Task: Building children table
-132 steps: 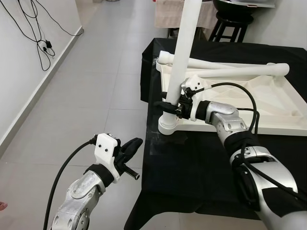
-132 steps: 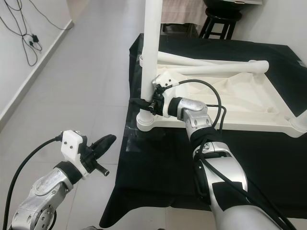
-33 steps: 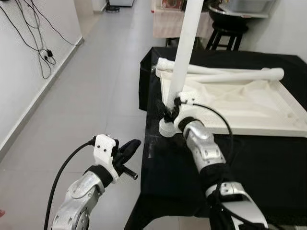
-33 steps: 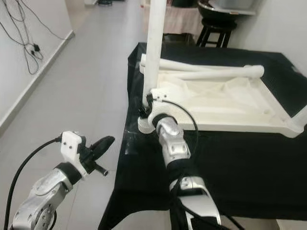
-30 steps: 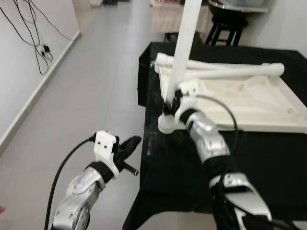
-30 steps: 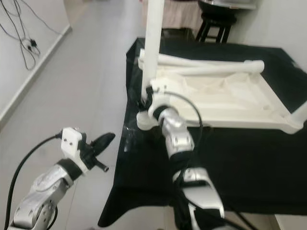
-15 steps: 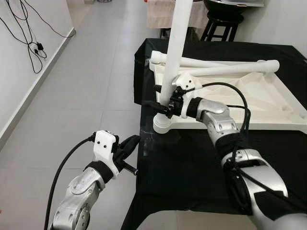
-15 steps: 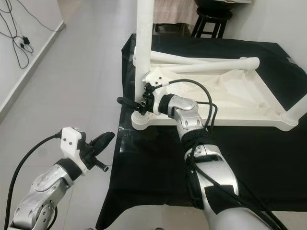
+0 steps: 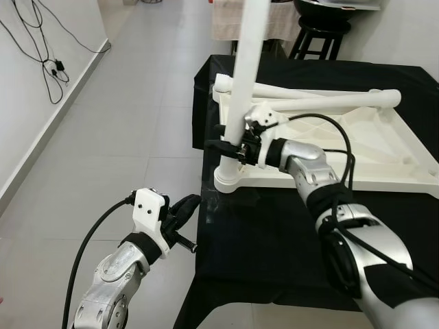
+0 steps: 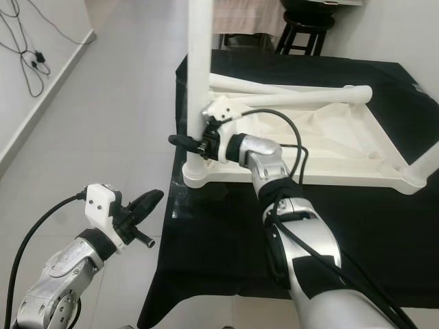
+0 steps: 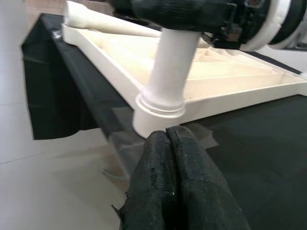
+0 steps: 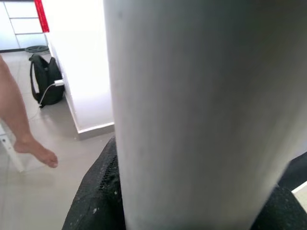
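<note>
We find the white children's table top [image 9: 343, 147] lying upside down on a worktop [image 9: 288, 233] draped in black cloth, its ribbed underside facing up. One white table leg [image 9: 241, 82] stands upright in the socket at the corner nearest the robot's left, at the worktop's edge. Two further loose legs [image 9: 322, 103] lie across the far side of the table top. The right gripper [image 9: 230, 147] reaches in from the right and clasps the upright leg low down, just above the socket; in the right wrist view we see its black fingers [image 12: 98, 201] on either side of the leg, so we record the jaws as pinching it. The left gripper [image 9: 184, 208] hangs over the tiled floor [image 9: 123, 137], just off the worktop's edge and apart from the table; its jaws are pressed together and hold nothing. We also note a black stool [image 9: 319, 34] beyond the worktop and a person's bare leg [image 12: 21, 129] in the right wrist view.
</note>
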Tool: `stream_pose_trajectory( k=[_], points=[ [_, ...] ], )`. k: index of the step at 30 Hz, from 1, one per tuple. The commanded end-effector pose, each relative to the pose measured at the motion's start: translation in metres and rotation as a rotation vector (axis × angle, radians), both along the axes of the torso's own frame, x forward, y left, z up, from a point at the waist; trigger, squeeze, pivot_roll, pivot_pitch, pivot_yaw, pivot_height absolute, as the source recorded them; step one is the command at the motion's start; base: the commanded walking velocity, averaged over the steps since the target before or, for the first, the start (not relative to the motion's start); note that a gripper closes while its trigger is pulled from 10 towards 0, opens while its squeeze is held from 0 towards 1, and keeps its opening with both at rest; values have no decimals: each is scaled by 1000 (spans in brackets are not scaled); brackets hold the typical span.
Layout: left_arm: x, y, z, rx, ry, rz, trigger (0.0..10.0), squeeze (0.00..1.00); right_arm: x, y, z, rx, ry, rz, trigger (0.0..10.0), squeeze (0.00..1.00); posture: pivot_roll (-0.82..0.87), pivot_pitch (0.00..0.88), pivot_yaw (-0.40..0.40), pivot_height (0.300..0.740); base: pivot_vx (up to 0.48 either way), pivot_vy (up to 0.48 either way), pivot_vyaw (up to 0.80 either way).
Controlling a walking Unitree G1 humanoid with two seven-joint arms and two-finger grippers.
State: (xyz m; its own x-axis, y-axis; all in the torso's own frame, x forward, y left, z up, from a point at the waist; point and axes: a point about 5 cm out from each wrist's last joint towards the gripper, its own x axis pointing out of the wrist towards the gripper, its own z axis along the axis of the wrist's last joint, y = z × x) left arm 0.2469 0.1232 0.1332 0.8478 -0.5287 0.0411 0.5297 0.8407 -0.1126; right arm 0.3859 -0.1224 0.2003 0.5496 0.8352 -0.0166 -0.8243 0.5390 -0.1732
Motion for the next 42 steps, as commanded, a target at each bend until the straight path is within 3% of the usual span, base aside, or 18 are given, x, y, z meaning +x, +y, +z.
stream_pose_trajectory(
  k=[1,6,8,9,10,11,18,19,22,23,24,25,27,31,32,33,35,42],
  points=[
    [-1,1,-2,5,15,-5,10000,0,-6,-9,-30,-52,75,-74,0,0,68,115,-64,740,0,0,0],
    [0,3,-2,4,17,-7,10000,0,-10,-12,-52,-73,111,-323,0,0,63,112,-51,740,0,0,0],
    [0,5,-2,8,19,-10,10000,0,-14,-19,-65,12,127,-782,0,0,58,110,-47,740,0,0,0],
    [0,5,-2,8,19,-10,10000,0,-14,-19,-65,12,127,-782,0,0,58,110,-47,740,0,0,0],
    [2,6,-3,17,21,-13,10000,0,-34,2,-64,101,129,-826,0,0,52,99,-34,740,0,0,0],
    [3,5,-4,17,21,-13,10000,0,-35,7,-62,112,129,-793,0,0,52,90,-40,740,0,0,0],
    [4,4,-4,23,13,-6,10000,0,-20,-2,-53,72,81,-843,0,0,72,85,-62,740,0,0,0],
    [4,4,-4,23,11,1,10000,0,-18,-3,-52,68,76,-857,8471,0,72,85,-62,740,0,0,0],
    [3,4,-4,23,10,6,10000,0,-17,-2,-51,55,81,-859,8471,0,73,84,-64,740,0,0,0],
    [3,4,-4,23,10,6,10000,0,-17,0,-50,63,93,-829,10000,502,74,84,-64,740,0,0,0],
    [3,4,-4,22,10,5,10000,0,-18,2,-49,70,103,-806,10000,502,74,84,-64,740,0,0,0],
    [2,4,-4,22,12,2,10000,0,-18,4,-46,97,103,-771,10000,1000,72,84,-62,740,0,0,0],
    [2,3,-4,21,13,-1,10000,0,-20,6,-43,114,102,-767,10000,1000,70,83,-61,740,0,0,0],
    [2,2,-5,15,18,-12,10000,0,-24,20,-22,162,40,-567,10000,1000,65,81,-60,740,0,0,0],
    [2,1,-5,14,19,-14,10000,0,-24,24,-19,164,33,-482,10000,0,70,80,-67,740,0,0,0],
    [2,1,-5,14,19,-14,10000,0,-24,24,-19,164,33,-482,10000,0,70,80,-67,740,0,0,0],
    [2,-1,-5,11,17,-13,10000,0,-24,30,-23,131,45,-267,10000,0,72,78,-71,740,0,0,0],
    [1,-3,-5,8,15,-11,10000,0,-18,16,-33,4,56,-143,10000,0,78,78,-77,740,0,0,0]
  ],
)
